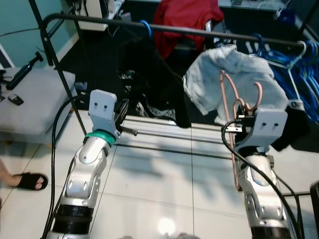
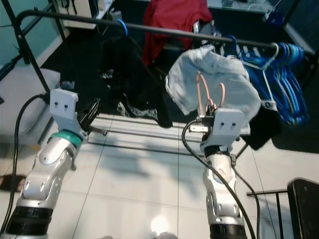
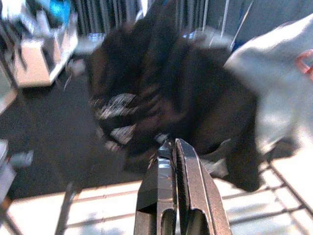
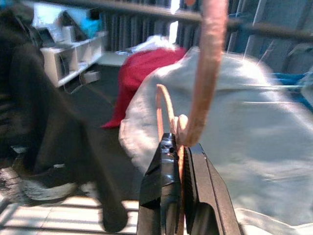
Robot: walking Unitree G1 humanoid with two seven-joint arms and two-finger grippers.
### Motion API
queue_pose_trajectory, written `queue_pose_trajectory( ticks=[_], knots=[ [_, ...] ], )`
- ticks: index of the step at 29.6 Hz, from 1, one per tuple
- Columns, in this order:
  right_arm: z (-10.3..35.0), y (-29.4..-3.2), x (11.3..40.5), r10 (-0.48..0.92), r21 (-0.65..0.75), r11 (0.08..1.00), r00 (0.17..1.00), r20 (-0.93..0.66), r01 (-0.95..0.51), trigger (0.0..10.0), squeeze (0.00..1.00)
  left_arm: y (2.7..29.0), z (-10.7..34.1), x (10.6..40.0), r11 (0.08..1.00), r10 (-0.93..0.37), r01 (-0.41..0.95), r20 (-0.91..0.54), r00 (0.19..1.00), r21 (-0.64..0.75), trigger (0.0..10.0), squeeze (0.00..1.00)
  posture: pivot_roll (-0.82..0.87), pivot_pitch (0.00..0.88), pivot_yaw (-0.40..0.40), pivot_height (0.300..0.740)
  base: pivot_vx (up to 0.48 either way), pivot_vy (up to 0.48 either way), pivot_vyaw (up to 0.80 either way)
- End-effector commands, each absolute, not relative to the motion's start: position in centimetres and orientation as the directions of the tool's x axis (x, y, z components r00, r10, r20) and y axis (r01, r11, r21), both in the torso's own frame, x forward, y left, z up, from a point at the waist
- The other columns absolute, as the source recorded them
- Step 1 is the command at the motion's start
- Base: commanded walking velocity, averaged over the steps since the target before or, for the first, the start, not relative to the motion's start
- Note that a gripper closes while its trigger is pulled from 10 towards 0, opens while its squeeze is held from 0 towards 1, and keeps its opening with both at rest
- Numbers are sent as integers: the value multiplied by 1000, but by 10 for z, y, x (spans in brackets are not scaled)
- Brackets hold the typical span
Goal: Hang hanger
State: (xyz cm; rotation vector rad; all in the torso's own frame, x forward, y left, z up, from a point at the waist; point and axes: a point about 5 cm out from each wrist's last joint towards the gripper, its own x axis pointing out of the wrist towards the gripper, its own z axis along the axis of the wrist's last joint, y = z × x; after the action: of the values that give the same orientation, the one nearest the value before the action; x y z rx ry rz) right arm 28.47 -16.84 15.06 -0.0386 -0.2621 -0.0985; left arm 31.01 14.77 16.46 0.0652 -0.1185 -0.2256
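1. Left eye view, far left of the frame: a grey seat [image 1: 30,102] carries a black tool [image 1: 24,73], and a foot in a black sandal [image 1: 31,181] rests on the white tiled floor [image 1: 159,184] at the lower left.
2. Left of centre, the left gripper [image 3: 177,166] is raised before the clothes rack, its jaws pressed together on nothing, pointing at a black garment [image 1: 149,79] that hangs from the dark rail [image 1: 189,31].
3. Upper centre, a red garment [image 1: 187,20] lies behind the rail.
4. Right of centre, the right gripper [image 4: 180,147] has its jaws pinching the pink hanger [image 1: 234,99] near the hook; the hanger stands upright against a pale grey cloth [image 1: 234,79] draped just below the rail.
5. Far right, blue hangers [image 1: 304,74] hang bunched on the rail.
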Motion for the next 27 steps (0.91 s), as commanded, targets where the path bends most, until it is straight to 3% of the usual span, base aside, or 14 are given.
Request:
queue_pose_trajectory(
  ticks=[1,18,27],
  knots=[
    [150,-177,284,-122,-39,990,957,262,137,10000,0,144,164,310,970,-240,233,112,964,73,10000,0,-77,0,47,740,465,0,0],
    [161,-175,281,-77,-99,989,943,322,114,10000,0,143,152,306,963,-260,254,77,962,87,10000,0,-82,1,46,740,465,0,0],
    [176,-177,280,-104,-61,988,914,392,139,10000,0,142,129,294,933,-351,353,-34,936,64,10000,0,-81,4,44,740,0,0,0]
  ],
)
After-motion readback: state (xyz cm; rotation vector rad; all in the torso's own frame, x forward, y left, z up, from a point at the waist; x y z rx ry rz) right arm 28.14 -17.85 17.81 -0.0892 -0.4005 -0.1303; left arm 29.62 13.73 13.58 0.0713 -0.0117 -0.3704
